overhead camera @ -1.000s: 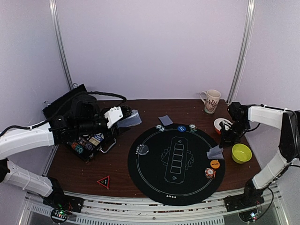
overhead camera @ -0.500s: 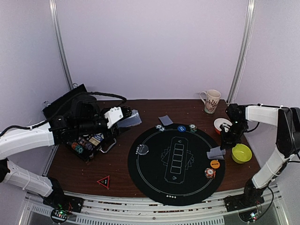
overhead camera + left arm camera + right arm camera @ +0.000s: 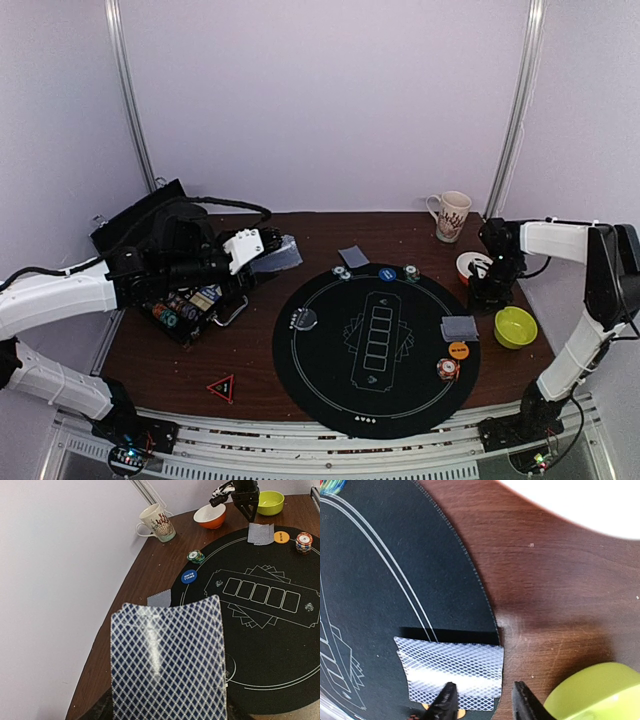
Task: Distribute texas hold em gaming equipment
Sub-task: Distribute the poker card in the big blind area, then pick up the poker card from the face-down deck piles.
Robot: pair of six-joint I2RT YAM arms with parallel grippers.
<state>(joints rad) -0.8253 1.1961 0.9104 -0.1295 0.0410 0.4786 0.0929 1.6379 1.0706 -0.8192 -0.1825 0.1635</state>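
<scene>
My left gripper (image 3: 267, 257) is shut on a deck of blue-backed playing cards (image 3: 167, 660), held over the table left of the round black mat (image 3: 330, 390); the deck hides its fingers in the left wrist view. Two overlapping cards (image 3: 452, 672) lie face down at the mat's right edge, also visible as cards (image 3: 460, 327) from above. My right gripper (image 3: 485, 702) hangs open just above their near edge, nothing between its fingers. An orange button (image 3: 458, 350) and a chip stack (image 3: 448, 368) lie beside these cards. A blue button (image 3: 387, 273), chips (image 3: 411, 272) and a single card (image 3: 353, 256) are at the far rim.
A green bowl (image 3: 515, 327) stands right of the dealt cards, an orange bowl (image 3: 470, 267) behind my right gripper, a patterned mug (image 3: 450, 215) further back. An open black case with chips (image 3: 185, 310) is at the left, a red triangle (image 3: 222, 387) near the front, a clear button (image 3: 305, 319) on the mat.
My right gripper has opened, let go of the cards at the mat's right edge, and drawn back toward the orange bowl. The left arm and its deck have not moved.
</scene>
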